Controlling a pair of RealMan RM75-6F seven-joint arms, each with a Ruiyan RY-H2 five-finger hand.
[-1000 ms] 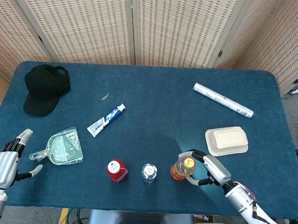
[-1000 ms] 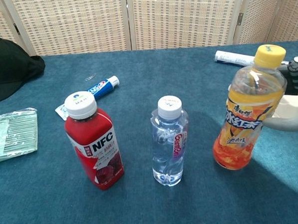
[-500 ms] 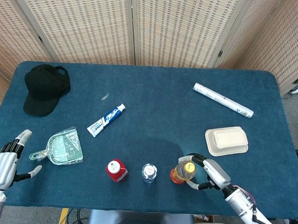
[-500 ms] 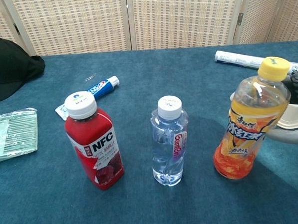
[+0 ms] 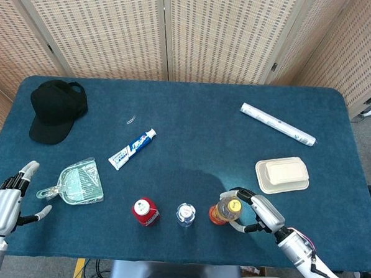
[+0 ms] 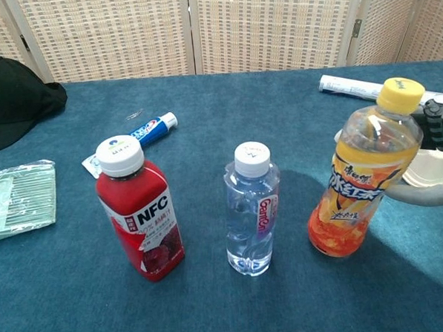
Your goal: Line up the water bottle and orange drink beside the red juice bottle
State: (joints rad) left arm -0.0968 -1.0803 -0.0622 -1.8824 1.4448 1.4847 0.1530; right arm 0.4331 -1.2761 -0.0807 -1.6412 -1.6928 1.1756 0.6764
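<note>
Near the table's front edge the red juice bottle (image 5: pixel 145 211) (image 6: pixel 138 211) stands upright with a white cap. To its right stands the small clear water bottle (image 5: pixel 185 214) (image 6: pixel 251 213). Further right is the orange drink (image 5: pixel 225 211) (image 6: pixel 360 185) with a yellow cap, leaning with its top to the right and its base low on the cloth. My right hand (image 5: pixel 259 212) (image 6: pixel 433 155) wraps its fingers around the orange drink from the right. My left hand (image 5: pixel 5 201) hovers open at the front left corner, holding nothing, and the chest view does not show it.
A clear green dustpan (image 5: pixel 80 183) lies close to my left hand. A toothpaste tube (image 5: pixel 132 148), a black cap (image 5: pixel 56 109) and a small clip (image 5: pixel 131 119) lie further back. A white lidded box (image 5: pixel 282 174) sits just behind my right hand, a rolled white tube (image 5: pixel 277 124) beyond it.
My right hand has shifted the orange drink slightly left, nearer the water bottle, and the bottle now leans more. The left hand and the other two bottles have not moved.
</note>
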